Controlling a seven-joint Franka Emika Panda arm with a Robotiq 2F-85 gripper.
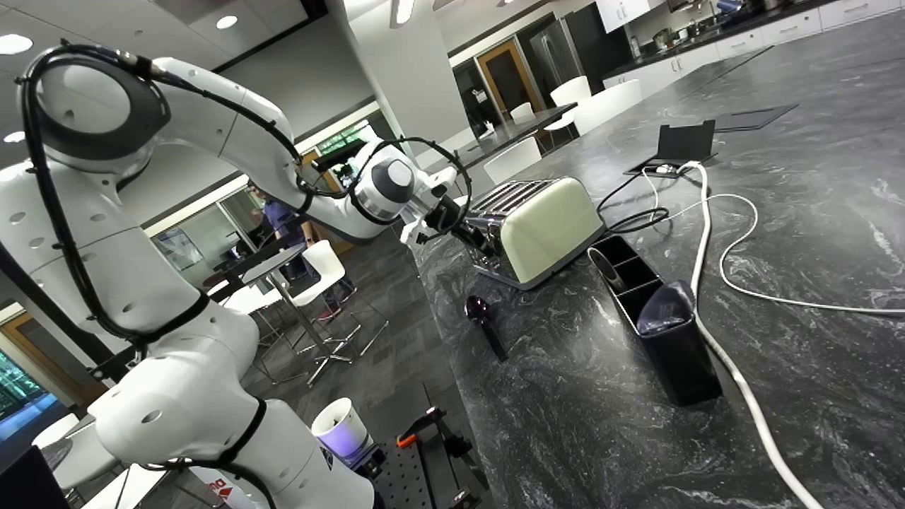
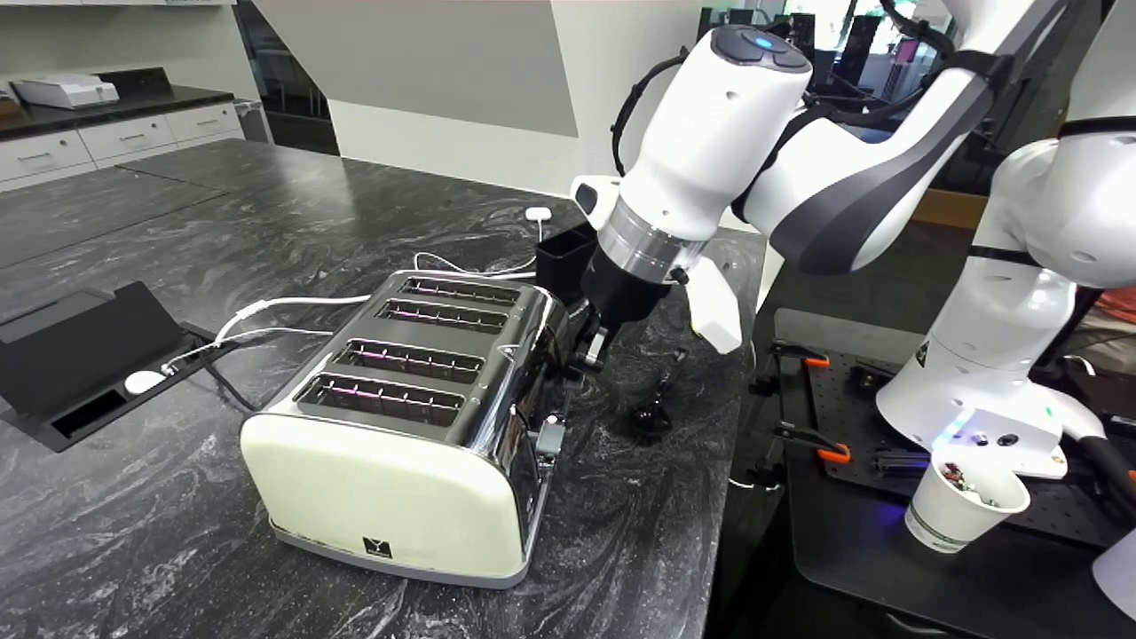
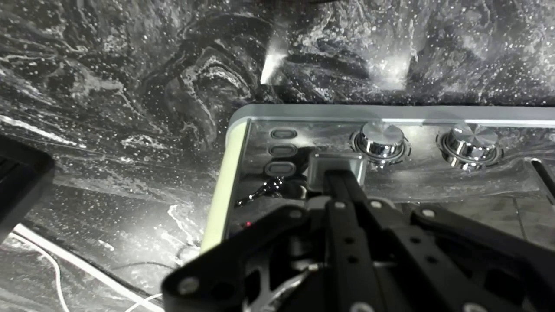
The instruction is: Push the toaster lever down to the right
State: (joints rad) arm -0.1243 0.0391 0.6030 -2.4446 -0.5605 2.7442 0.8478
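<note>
The cream toaster (image 1: pixel 558 226) with a silver top stands on the dark counter; it also shows in an exterior view (image 2: pixel 382 488). In the wrist view its shiny control face (image 3: pixel 433 182) has its base toward the picture's top. A grey lever tab (image 3: pixel 318 167) sits there beside several small buttons, low near the knobs. My gripper (image 3: pixel 342 175) is shut and empty, with its fingertips overlapping the lever on the side away from the base. I cannot tell if they press on it. The gripper (image 2: pixel 581 359) is at the face's far half. A second lever (image 2: pixel 549 437) shows at the near half.
Two round knobs (image 3: pixel 381 138) stick out beside the lever. A black spoon (image 1: pixel 488 329) lies near the counter edge. A black divided organizer (image 1: pixel 672 353) stands beside the toaster. A black pop-up outlet box (image 2: pixel 89 328) with white cables (image 2: pixel 284 303) lies behind it.
</note>
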